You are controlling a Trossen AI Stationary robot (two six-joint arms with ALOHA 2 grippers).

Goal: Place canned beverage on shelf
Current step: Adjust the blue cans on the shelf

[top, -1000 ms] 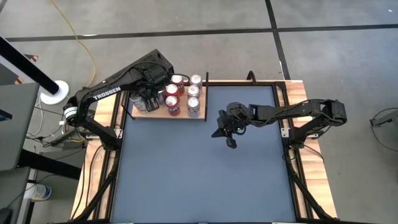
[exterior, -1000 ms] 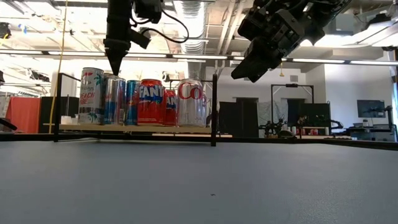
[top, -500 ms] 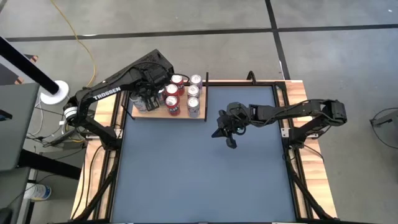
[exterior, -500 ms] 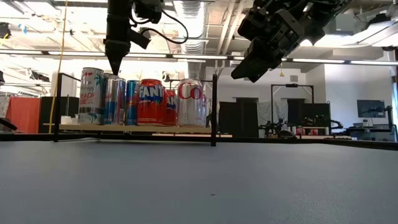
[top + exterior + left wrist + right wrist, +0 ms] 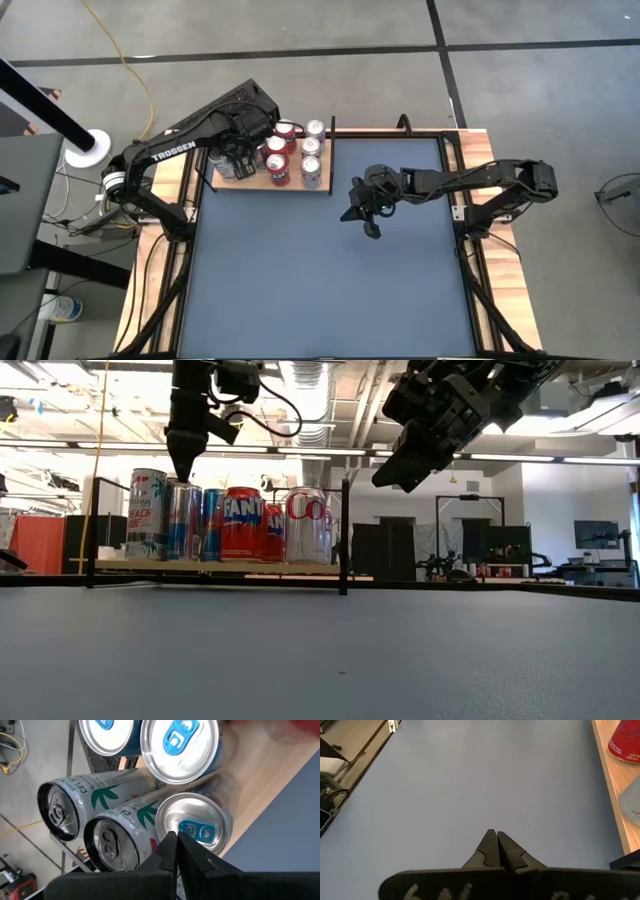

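Nothing has moved since the earlier frame. Cans [image 5: 294, 152] stand grouped on the shelf [image 5: 245, 181]; surface [image 5: 330, 280] holds none. Left hand [image 5: 184, 468] pressed together above them; right hand [image 5: 371, 228] likewise, mid-surface. Placement looks complete.

Grey concrete floor [image 5: 300, 40], yellow cable [image 5: 128, 60], ceiling strip lights [image 5: 600, 460]

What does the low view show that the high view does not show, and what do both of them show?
Only the low view shows the can labels, such as the red Fanta can, and the room behind. Only the high view shows the can tops, the floor and the whole blue table. Both show the shelf, the left gripper above the cans, and the right gripper hanging empty.
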